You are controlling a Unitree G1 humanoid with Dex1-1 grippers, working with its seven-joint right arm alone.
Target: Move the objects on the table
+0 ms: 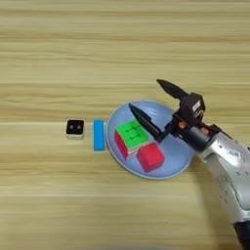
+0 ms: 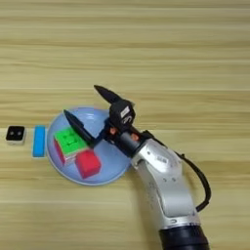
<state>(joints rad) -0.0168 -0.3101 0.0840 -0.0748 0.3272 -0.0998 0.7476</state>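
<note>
Seen from above: a light wooden desk [image 1: 125, 44] with horizontal grain stripes, filling both views.

Near the middle, a round pale blue plate [image 1: 172, 163] flat on the desk. On the plate, two cubes close together, possibly touching at a corner. On the left of the plate, a 3x3 puzzle cube [image 1: 131, 138], green face up, red-pink face toward the left. Just right of it and nearer, a plain red cube [image 1: 151, 157], slightly smaller, turned at an angle.

Entering from the lower right, a silver forearm [image 2: 163, 183], ending in a black-fingered pincer [image 1: 145, 94]. Pincer spread wide, gripping nothing. One finger [image 1: 144, 121] stretched over the plate, its tip just beyond the far right edge of the puzzle cube; contact with the cube hard to judge. Other finger pointing out past the plate's far rim, over bare wood. Black cable [image 2: 202, 183] looping along the right side of the forearm. Lower end of the arm cut off at the bottom edge.

Left of the plate, apart from its rim, a narrow blue block [image 1: 99, 135] lying with its long side running near to far. Further left again, a small pale cube with a black top [image 1: 74, 128] showing two light dots; its nature not clear. In the right eye view, this cube close to the left edge.
</note>
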